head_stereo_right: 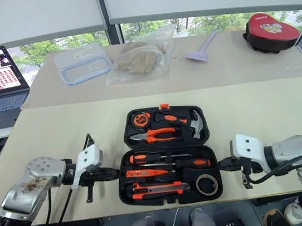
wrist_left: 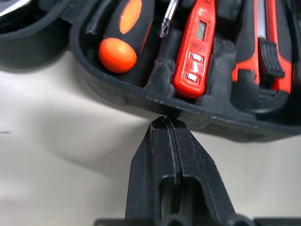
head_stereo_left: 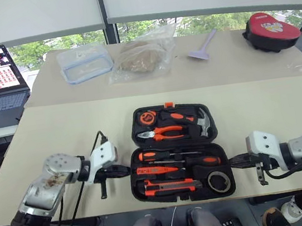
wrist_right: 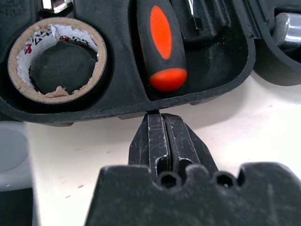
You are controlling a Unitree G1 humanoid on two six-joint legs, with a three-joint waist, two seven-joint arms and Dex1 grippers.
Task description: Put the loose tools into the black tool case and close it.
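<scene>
black hinged plastic tool case (head_stereo_left: 177, 154) open, tools seated. left gripper (head_stereo_left: 126, 172), right gripper (head_stereo_left: 234, 162) pinched together, empty, at near half's side walls. risk: tips slip, case skids, tools spill.

My arms are brushed silver metal, built of rounded segments, and each ends in a blocky white wrist housing. My left forearm shows brownish scuffs and a round cap ringed with small holes. Black cables loop from both wrists. My left claw (head_stereo_left: 126, 172) and right claw (head_stereo_left: 232, 163) each have two black fingers, matte and finely scratched, tapering to narrow tips. A black base with round screw holes sits behind the right fingers (wrist_right: 155, 139).
</scene>
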